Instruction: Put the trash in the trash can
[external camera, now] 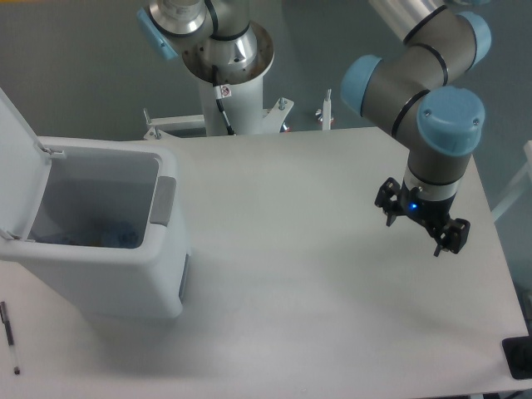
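Observation:
The trash can (125, 287) stands at the left of the table, a boxy white bin with its lid (17, 158) swung open to the left. Inside it, at the bottom, lies something pale blue and clear that looks like the plastic bottle (112, 233). The small white-and-clear packet is not in view. My gripper (413, 237) hangs over the right side of the table, far from the bin. Its fingers are spread open and hold nothing.
A thin black pen (8, 324) lies on the table at the front left, beside the bin. A black object (519, 357) sits at the table's front right corner. The arm's white base post (229, 91) stands behind the far edge.

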Tool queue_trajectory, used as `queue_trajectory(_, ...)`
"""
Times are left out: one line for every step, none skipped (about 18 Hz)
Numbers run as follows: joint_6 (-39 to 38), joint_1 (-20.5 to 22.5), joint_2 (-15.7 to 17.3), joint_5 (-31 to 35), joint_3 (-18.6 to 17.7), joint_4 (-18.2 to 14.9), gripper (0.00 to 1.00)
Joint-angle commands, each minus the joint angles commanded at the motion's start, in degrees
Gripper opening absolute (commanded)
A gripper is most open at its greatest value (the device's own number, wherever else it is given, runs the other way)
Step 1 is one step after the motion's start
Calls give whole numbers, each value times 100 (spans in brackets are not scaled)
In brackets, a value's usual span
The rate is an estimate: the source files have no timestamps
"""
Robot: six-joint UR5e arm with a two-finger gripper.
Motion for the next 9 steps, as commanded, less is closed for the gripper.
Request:
queue_trajectory(168,0,17,-9,-17,8,100)
queue_trajectory(231,0,35,-9,-17,8,100)
queue_trajectory(232,0,35,-17,-17,8,100)
queue_trajectory(240,0,35,-26,-26,8,100)
queue_trajectory(240,9,35,-44,-44,17,100)
queue_trajectory(240,0,35,-44,-70,34,100)
queue_trajectory(240,0,35,-53,-88,34,100)
queue_trajectory(206,0,35,-61,-123,34,100)
queue_trajectory(197,-9,44,-70,-166,43,100)
